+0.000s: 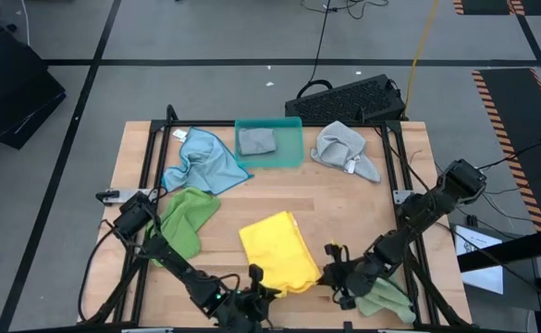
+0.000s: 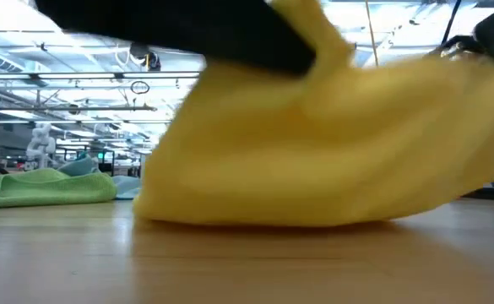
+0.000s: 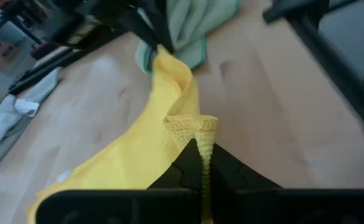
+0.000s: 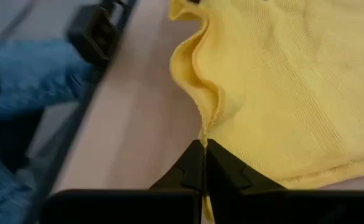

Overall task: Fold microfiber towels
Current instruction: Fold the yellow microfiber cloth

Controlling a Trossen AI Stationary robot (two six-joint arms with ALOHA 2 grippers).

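Note:
A yellow microfiber towel [image 1: 275,248] lies near the table's front edge, between my two grippers. My left gripper [image 1: 261,282] is shut on its near left corner, and my right gripper [image 1: 331,265] is shut on its near right edge. In the low view the yellow towel [image 2: 314,152] is raised at its near side while its lower part rests on the table. A green towel [image 1: 187,220] lies crumpled at the left and another [image 1: 386,301] under my right arm. A light blue towel [image 1: 201,162] and a grey towel [image 1: 346,148] lie at the back. My left gripper pinches a bunched corner of the yellow towel [image 3: 197,127] between its two fingers, coming in slanting down from the near left. The cloth rises in a ridge from there toward the other gripper. My right gripper pinches a puckered edge of the yellow towel [image 4: 208,121] between its two fingers, slanting down from the near right. The rest of the cloth spreads away from the fingers onto the table.
A teal tray [image 1: 270,143] at the back holds a folded grey towel [image 1: 256,141]. A black case with a handle sits beyond the far edge. Bare wood shows in the table's middle, and black frame rails run along both sides.

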